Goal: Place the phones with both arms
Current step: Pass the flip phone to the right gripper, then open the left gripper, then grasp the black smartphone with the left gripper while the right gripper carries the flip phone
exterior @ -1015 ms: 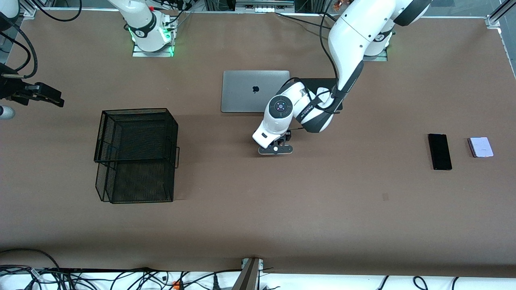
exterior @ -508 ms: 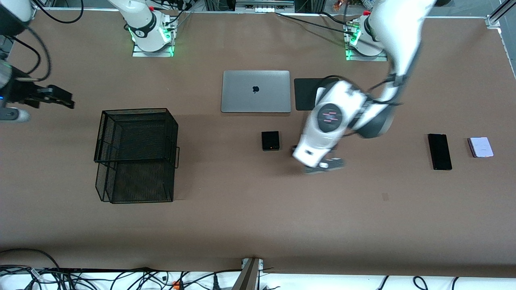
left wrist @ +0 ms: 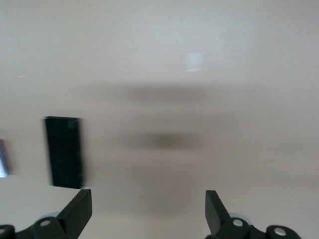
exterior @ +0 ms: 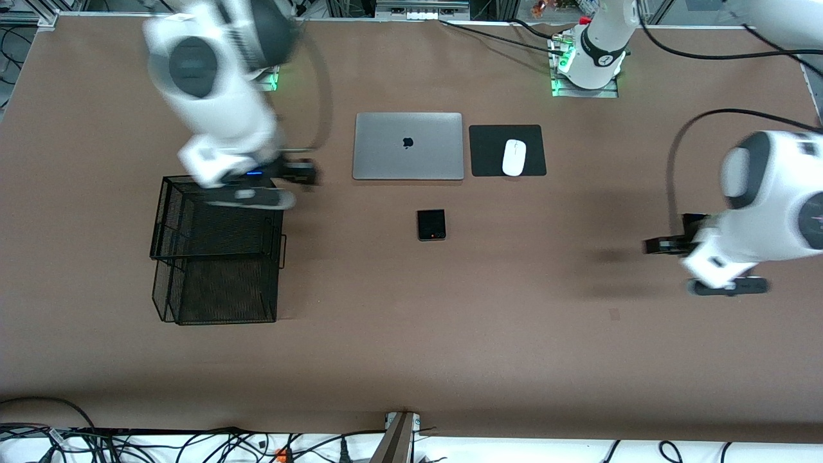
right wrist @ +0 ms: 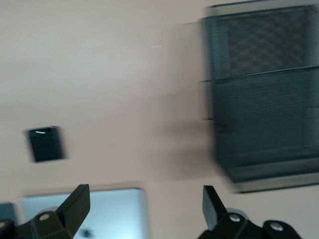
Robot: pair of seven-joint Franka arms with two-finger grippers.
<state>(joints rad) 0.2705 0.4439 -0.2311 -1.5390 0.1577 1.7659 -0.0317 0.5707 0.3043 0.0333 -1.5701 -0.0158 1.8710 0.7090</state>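
Observation:
The black flip phone (exterior: 431,224) lies flat mid-table, nearer to the front camera than the laptop; it also shows in the right wrist view (right wrist: 46,144). The slim black slab phone (left wrist: 64,152) and the lilac-white flip phone (left wrist: 2,158) show in the left wrist view; the left arm hides them in the front view. My left gripper (exterior: 662,245) (left wrist: 148,204) is open and empty over the table at the left arm's end, with the slab phone just off one fingertip. My right gripper (exterior: 302,172) (right wrist: 144,204) is open and empty, between the basket and the laptop.
A black wire-mesh basket (exterior: 218,247) (right wrist: 264,99) stands toward the right arm's end. A closed silver laptop (exterior: 407,146) (right wrist: 84,214) lies near the bases. Beside it, a white mouse (exterior: 514,157) sits on a black pad (exterior: 488,151).
The left arm left the black flip phone mid-table and swung to its own end, over the other phones. The right arm swung in from the table's edge toward the basket.

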